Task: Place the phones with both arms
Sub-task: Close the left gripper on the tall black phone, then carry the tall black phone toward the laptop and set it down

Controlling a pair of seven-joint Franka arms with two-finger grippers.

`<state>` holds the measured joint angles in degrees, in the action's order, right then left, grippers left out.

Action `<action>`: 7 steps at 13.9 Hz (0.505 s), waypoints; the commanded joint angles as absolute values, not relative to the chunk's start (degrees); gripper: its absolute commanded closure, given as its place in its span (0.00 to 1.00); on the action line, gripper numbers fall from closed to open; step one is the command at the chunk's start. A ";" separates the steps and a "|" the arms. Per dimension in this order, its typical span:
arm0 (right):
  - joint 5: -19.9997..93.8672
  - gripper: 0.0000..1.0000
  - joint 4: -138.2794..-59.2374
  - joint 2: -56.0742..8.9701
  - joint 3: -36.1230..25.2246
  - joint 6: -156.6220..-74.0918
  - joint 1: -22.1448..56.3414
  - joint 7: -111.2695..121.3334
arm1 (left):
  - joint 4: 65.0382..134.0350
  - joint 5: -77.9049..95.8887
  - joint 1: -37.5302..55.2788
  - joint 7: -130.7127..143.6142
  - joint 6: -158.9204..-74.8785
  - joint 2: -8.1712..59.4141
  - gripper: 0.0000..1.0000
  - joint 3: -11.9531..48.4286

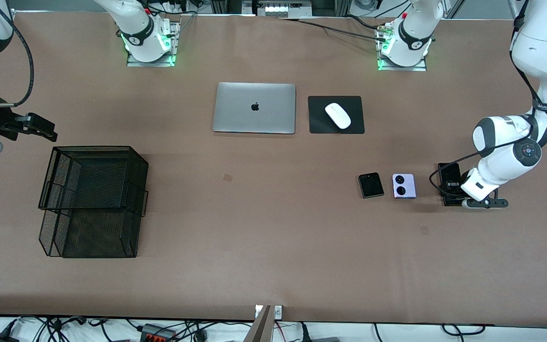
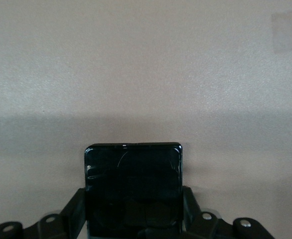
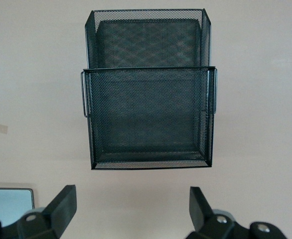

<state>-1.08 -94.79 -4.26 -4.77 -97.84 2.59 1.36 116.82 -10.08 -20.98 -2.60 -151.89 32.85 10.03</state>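
An apple logo is shown on the lid of the silver laptop (image 1: pixel 254 108). No other text, number or sign can be read.

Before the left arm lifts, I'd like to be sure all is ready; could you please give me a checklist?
1. Left pincer shut on the slim black phone: ok.
2. Phone lifted off the table: not yet.
3. Black flip phone and lilac phone apart from the grip: ok.
4. Right pincer open, waiting over the black mesh tray: ok.
5. Grip firmness: cannot tell.
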 commanded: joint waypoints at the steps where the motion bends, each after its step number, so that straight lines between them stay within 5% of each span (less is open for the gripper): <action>1: -0.53 0.00 -93.87 -4.48 -4.57 -97.03 2.46 2.11 | 116.72 -11.43 -21.62 -2.90 -151.96 32.96 0.72 10.55; 4: 0.53 0.00 -93.87 -5.88 -4.74 -96.94 2.20 1.93 | 116.28 -11.51 -21.53 -2.90 -150.83 30.51 0.74 11.34; 7: 0.70 0.00 -93.78 -6.94 -4.92 -97.73 2.02 2.11 | 110.34 -11.43 -21.01 -2.29 -137.70 27.34 0.74 16.24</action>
